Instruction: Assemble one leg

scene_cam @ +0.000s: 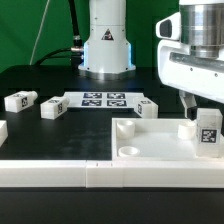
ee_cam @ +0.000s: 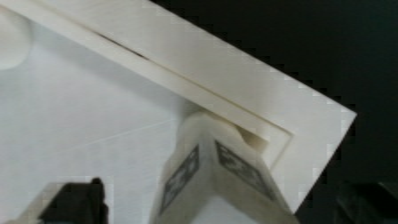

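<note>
One leg (scene_cam: pixel 208 132), a small white post with a black-and-white tag, stands upright in the corner of the large white panel (scene_cam: pixel 150 145) at the exterior view's right. My gripper (scene_cam: pixel 205 112) hangs right over it, open, with a dark finger (scene_cam: pixel 189 106) beside the post. In the wrist view the leg (ee_cam: pixel 222 170) rises between the jaws. The black finger (ee_cam: pixel 71 203) stands apart from it with bare panel (ee_cam: pixel 89 100) showing in the gap. Nothing is gripped.
Three more legs lie on the black table: two at the exterior view's left (scene_cam: pixel 20 101) (scene_cam: pixel 52 108) and one near the middle (scene_cam: pixel 147 107). The marker board (scene_cam: pixel 103 99) lies before the robot base (scene_cam: pixel 105 45). A white rail (scene_cam: pixel 60 172) runs along the front.
</note>
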Motion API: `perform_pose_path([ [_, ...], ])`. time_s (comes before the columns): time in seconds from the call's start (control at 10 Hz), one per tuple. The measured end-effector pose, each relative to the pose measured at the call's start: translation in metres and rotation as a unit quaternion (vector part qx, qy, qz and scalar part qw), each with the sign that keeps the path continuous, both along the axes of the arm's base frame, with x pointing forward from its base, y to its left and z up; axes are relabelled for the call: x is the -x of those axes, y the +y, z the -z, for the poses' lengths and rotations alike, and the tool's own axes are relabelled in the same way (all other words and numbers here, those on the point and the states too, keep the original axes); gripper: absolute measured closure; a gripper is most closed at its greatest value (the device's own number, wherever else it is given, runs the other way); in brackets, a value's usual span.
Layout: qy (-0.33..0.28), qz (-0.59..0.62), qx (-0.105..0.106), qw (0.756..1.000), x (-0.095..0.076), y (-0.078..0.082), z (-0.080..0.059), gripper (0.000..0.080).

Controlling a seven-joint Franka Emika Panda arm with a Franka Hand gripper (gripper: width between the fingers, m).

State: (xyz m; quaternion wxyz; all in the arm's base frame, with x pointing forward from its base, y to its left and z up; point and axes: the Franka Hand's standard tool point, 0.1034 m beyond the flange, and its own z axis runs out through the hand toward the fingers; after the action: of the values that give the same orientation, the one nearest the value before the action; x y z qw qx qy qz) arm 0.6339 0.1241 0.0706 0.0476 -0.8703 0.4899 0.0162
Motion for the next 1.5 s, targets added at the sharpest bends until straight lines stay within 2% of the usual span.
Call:
perform_pose_path([
  [0.3, -0.014, -0.151, 0.007, 0.988, 0.0002, 0.0004, 0.0001, 0.0150],
  [0.7, -0.030, -0.320, 0.012, 0.947, -0.0009, -0.0041, 0.0015, 0.0150],
  [0.8, -0.034, -0.379, 0.017, 0.924, -0.0011, -0.0044, 0.0013, 0.0150],
  [0.9, -0.036, -0.397, 0.017, 0.917, -0.0012, -0.0046, 0.0012, 0.0150],
  [1.0, -0.036, -0.397, 0.017, 0.917, -0.0012, -0.0050, 0.0013, 0.0198],
  [1.1, -0.036, -0.396, 0.017, 0.917, -0.0012, -0.0050, 0.0013, 0.0198],
  [1.2, -0.036, -0.396, 0.017, 0.917, -0.0012, -0.0050, 0.0013, 0.0372],
  [1.3, -0.036, -0.396, 0.017, 0.917, -0.0013, -0.0051, 0.0013, 0.0372],
  [1.4, -0.035, -0.392, 0.017, 0.919, -0.0013, -0.0052, 0.0013, 0.0511],
  [1.5, -0.034, -0.377, 0.017, 0.926, -0.0013, -0.0052, 0.0013, 0.0511],
])
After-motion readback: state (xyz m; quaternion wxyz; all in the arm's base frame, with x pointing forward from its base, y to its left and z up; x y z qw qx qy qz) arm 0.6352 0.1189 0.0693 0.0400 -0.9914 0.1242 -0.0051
